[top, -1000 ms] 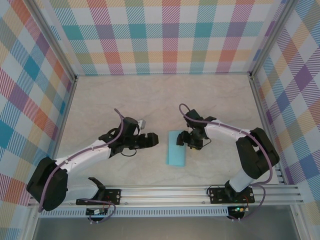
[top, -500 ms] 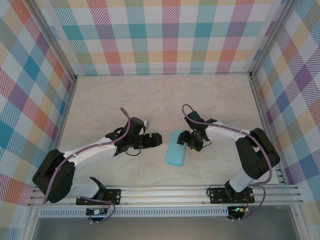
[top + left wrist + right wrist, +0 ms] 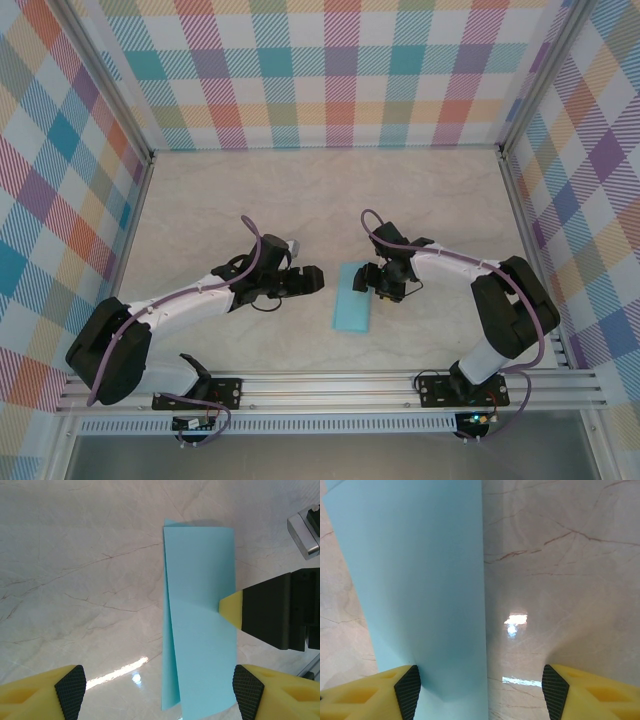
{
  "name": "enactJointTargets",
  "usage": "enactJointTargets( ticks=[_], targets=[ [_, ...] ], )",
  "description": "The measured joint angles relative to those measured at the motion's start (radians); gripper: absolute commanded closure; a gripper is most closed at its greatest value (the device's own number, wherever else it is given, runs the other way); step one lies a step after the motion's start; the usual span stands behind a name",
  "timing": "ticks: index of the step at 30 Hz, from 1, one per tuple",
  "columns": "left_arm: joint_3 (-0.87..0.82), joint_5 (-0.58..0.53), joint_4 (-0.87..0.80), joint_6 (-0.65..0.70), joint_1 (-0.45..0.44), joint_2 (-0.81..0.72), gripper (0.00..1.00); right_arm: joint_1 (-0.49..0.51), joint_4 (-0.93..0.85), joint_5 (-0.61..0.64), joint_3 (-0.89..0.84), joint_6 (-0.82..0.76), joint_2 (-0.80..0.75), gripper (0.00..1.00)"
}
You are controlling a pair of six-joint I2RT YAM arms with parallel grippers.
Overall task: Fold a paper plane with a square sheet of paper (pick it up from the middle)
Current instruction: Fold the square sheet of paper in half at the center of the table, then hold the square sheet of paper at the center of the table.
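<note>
The square sheet of paper (image 3: pixel 352 298) lies on the marble table, folded in half into a long light-blue strip. Its upper layer sits slightly askew, so the lower layer peeks out along one long edge (image 3: pixel 169 645). My left gripper (image 3: pixel 316 280) hovers just left of the strip, open. My right gripper (image 3: pixel 366 281) is open at the strip's right edge; that edge runs between its yellow fingertips. In the right wrist view the paper (image 3: pixel 415 580) runs under the left fingertip (image 3: pixel 408 689). The paper plane is not finished yet.
Plaid walls (image 3: pixel 320 70) enclose the table on three sides. An aluminium rail (image 3: pixel 330 385) carrying both arm bases runs along the near edge. Bare marble (image 3: pixel 300 190) stretches behind the grippers.
My left gripper has slid a little to the right, closer to the strip. The right gripper and the paper have barely shifted.
</note>
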Motion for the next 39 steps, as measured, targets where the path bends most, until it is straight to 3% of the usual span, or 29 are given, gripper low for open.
enactJointTargets(
  ticks=[39],
  targets=[
    [0.002,0.003,0.0,0.0,-0.005,0.03,0.21,0.0,-0.03,-0.007,0.043,0.03,0.055,0.29]
  ],
)
